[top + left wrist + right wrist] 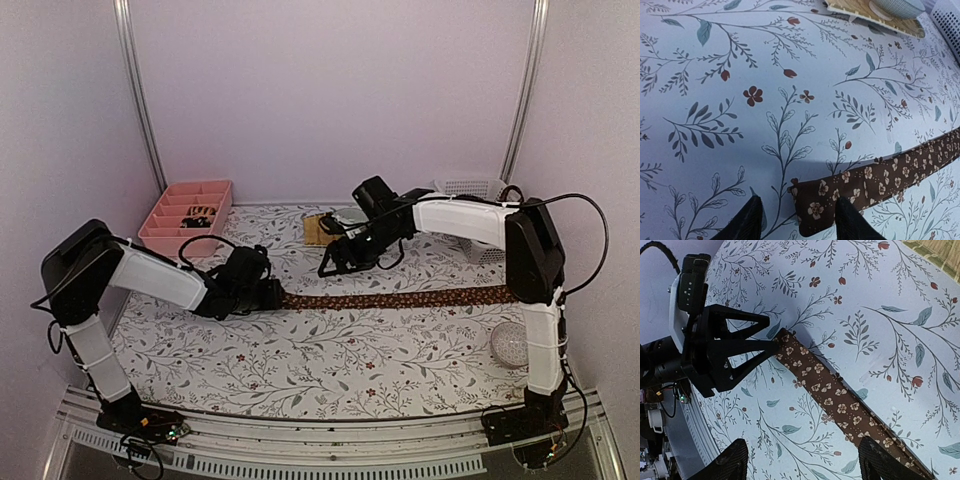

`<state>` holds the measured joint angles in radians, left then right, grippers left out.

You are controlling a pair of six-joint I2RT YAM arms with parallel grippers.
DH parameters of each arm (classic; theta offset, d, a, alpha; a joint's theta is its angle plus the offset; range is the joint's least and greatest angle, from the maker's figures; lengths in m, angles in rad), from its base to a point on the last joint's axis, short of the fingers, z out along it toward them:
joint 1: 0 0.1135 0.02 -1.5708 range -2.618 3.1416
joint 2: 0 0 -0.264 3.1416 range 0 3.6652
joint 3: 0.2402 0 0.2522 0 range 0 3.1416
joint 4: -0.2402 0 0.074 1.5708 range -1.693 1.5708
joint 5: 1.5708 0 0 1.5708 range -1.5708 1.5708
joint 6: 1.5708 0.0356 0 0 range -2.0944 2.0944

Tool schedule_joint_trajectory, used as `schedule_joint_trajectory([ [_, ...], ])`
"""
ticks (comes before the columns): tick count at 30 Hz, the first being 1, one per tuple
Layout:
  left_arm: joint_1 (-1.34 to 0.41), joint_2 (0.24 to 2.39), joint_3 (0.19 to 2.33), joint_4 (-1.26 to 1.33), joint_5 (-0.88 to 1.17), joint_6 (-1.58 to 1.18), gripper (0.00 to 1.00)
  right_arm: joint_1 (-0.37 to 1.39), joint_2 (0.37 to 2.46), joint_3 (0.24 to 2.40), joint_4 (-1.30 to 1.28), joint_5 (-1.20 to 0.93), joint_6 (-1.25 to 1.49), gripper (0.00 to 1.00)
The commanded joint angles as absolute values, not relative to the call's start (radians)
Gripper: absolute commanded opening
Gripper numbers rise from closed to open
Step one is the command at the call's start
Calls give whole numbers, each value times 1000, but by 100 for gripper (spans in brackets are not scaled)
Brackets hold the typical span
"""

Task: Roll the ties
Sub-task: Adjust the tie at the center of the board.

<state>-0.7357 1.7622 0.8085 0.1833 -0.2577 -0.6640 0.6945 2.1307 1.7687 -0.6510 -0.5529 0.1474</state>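
One brown tie (pixel 400 298) with small cream flowers lies flat and unrolled across the table, running left to right. Its left end (pixel 822 197) rests on the cloth between the fingers of my left gripper (pixel 799 222), which is open; the right finger (pixel 852 220) overlaps the tie's edge. Over the table near the tie's left part hovers my right gripper (pixel 805 462), open and empty. The tie (pixel 825 390) runs diagonally past its right finger (pixel 880 460). The left gripper (pixel 735 352) shows there at the tie's tip.
A pink compartment tray (pixel 175 225) at the back left holds small dark rolls (pixel 200 212). A woven mat (pixel 318 230) with a bowl (pixel 350 215) sits behind the right gripper. A white basket (pixel 470 190) is at the back right, and a white round thing (pixel 510 343) at the near right.
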Motion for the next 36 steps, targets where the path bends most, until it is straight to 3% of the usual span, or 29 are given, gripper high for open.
schedule_joint_trajectory([
  [1,-725,1802,820,246,-187,-661,48,726,2223,1810,-629,-513,185,77],
  [9,-732,1809,831,265,-172,-639,21,736,2259,1821,-630,-510,227,79],
  [13,-750,1808,851,267,-188,-604,15,737,2262,1818,-627,-535,250,79],
  [29,-837,1878,1005,120,-284,-550,13,736,2276,1819,-609,-626,316,80],
  [36,-845,1836,1008,6,-367,-656,12,735,2268,1811,-605,-605,313,80],
])
